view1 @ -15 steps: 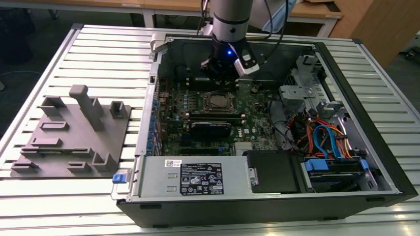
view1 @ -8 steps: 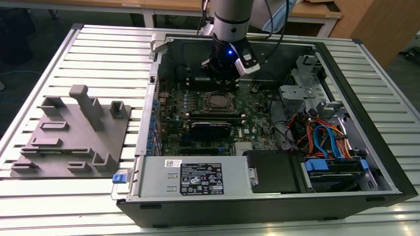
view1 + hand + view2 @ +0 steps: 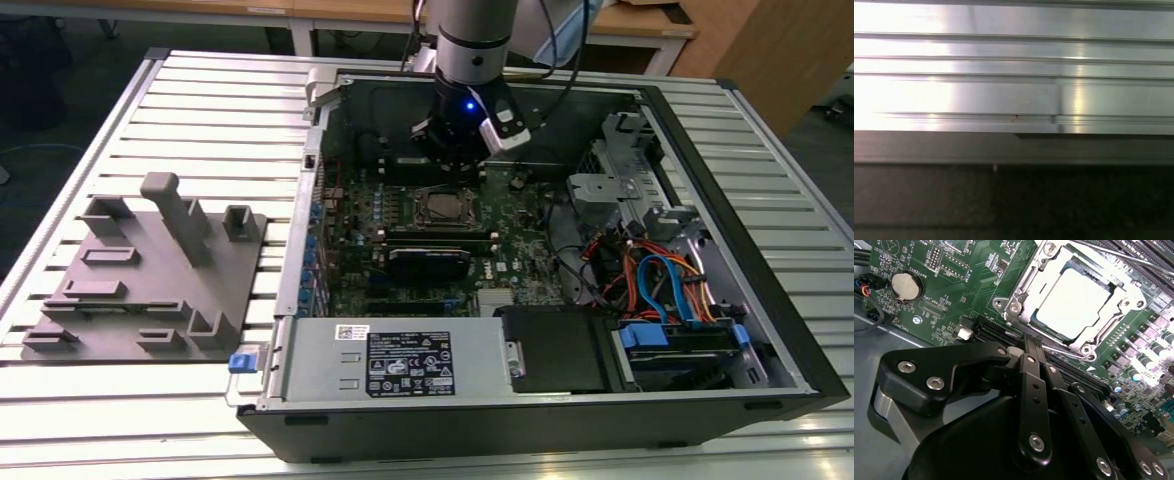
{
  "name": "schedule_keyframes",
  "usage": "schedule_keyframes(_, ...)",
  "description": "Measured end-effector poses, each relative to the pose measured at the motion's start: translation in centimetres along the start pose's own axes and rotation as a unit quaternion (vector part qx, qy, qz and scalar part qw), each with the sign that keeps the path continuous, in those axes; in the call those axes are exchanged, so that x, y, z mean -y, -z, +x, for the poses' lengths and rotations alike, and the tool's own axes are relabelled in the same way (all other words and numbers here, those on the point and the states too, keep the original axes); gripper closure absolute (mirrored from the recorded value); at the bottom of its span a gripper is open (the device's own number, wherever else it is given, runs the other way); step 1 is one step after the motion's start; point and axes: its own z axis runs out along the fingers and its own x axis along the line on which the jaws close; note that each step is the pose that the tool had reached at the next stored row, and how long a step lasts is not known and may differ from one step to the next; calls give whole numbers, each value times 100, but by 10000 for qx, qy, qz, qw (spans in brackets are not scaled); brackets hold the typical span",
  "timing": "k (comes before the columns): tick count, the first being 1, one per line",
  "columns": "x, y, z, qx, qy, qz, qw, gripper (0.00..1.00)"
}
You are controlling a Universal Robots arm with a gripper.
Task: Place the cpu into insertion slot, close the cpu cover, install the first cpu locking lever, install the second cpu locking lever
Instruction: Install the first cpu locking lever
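**CPU seated under its cover, pincer closed and empty beside the socket**

In the second wrist view the small flat square cpu with its dull silvery-grey metal top [image 3: 1074, 302] already lies inside the insertion slot, a square socket with a silvery metal rim [image 3: 1021, 292] set into the green circuit board [image 3: 949, 270]. The thin silvery cpu cover, a frame plate with a large square window [image 3: 1054, 267], appears to lie down over the chip, whose top shows through the window. So the first two steps look done, and the work now seems to stand at the locking levers. A thin metal rod [image 3: 1114, 255] runs along the socket's far edge; whether it is a lever, and whether it is latched, I cannot tell.

The black pincer [image 3: 1031, 342] hangs just beside the socket's near edge, its two slim fingers [image 3: 1028, 347] pressed together with nothing between them. In the exterior view it [image 3: 461, 165] sits inside the open black computer case [image 3: 747, 300], above the socket [image 3: 438, 207], on the ribbed aluminium bench [image 3: 200, 100].

By my judgement, working a lever calls for the closed fingertip to come down on the lever's free end, push it flat and hook it sideways under its catch, without scraping the nearby board parts.
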Motion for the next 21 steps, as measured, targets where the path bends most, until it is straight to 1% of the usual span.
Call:
schedule_keyframes(7,-2,-17,-5,0,0,0,10000,90)
schedule_keyframes(15,0,-68,-9,0,0,-1,10000,90)
schedule_keyframes(21,0,-75,-9,-1,-3,0,10000,90)
